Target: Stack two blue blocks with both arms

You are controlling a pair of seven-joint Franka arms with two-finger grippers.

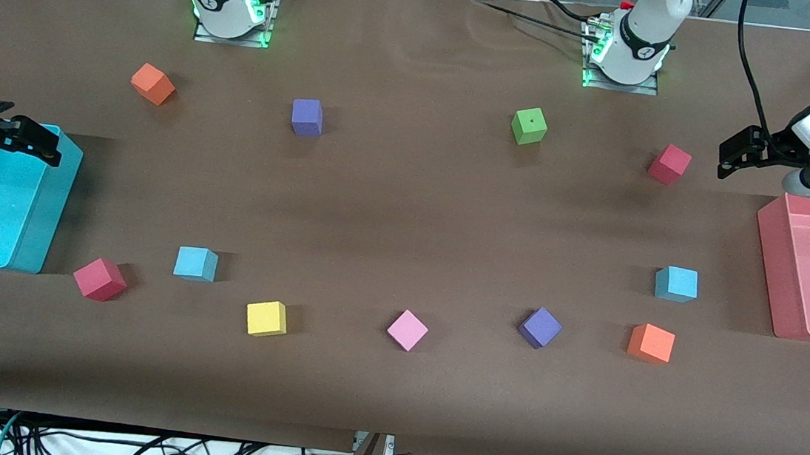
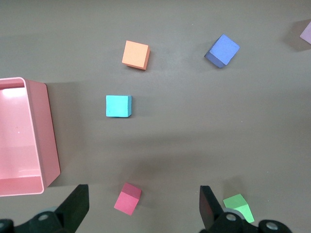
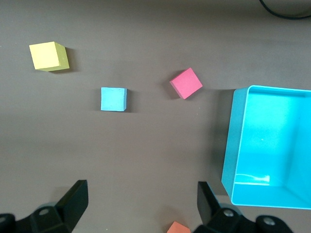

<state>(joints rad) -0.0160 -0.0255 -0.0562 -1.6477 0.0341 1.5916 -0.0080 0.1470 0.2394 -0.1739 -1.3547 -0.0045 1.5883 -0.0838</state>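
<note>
Start with the row of cubes nearest the front camera: you have a red cube [image 1: 100, 279], a yellow cube [image 1: 267, 318], a pink cube [image 1: 407, 329], a purple cube [image 1: 539, 327] and an orange cube [image 1: 651, 343]. Just above that row lie your two targets, well apart: one blue block [image 1: 195, 264] toward the right arm's end of the table, between the red and yellow cubes, and the other blue block [image 1: 676, 284] toward the left arm's end, just beside the orange cube and near the pink bin [image 1: 771, 248]. Farther up, the right gripper [image 1: 27, 139] hangs over the rim of the cyan bin [image 1: 49, 223], its fingers spread wide and empty; the left gripper [image 1: 739, 154] hovers over bare table beside the pink bin, also wide and holding nothing. By the look of it, you are at the very first step: neither block has been touched. Your next move likely calls for each arm to descend squarely on its own blue block, then bring both toward mid-table for stacking.
</note>
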